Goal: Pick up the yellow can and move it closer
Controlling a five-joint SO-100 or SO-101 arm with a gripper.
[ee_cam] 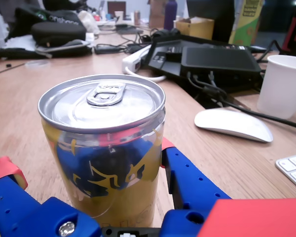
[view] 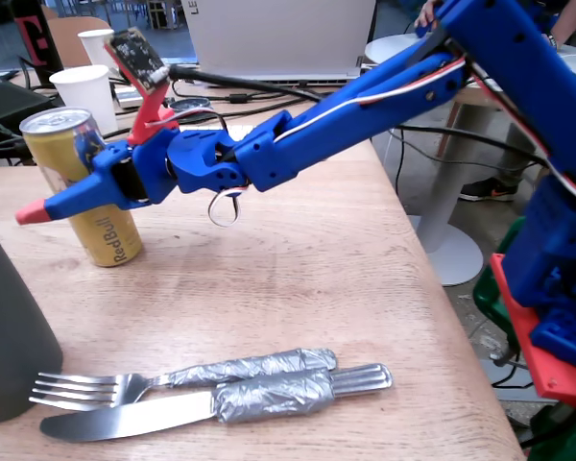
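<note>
At the bottom of the fixed view a fork (view: 125, 386) and a knife (view: 211, 403), both with handles wrapped in grey tape, lay side by side on the wooden table (view: 298, 269), and a dark rounded object (view: 10, 336) filled the lower left edge. Farther back, at the left of the frame, the yellow can (view: 88, 192) stood upright on the table. The blue arm (view: 365, 101) reached in from the upper right, and its gripper (view: 72, 197) was spread wide around the can, one red-tipped finger (view: 34, 212) passing in front of it. In the wrist view the can (ee_cam: 106, 148) sat between the two fingers (ee_cam: 187, 177), with the left one clearly apart from it; whether the right one touched could not be told. Behind it lay a white mouse (ee_cam: 234, 124) and a white paper cup (ee_cam: 283, 86) at the right, then a black case (ee_cam: 214, 61) and cables.
</note>
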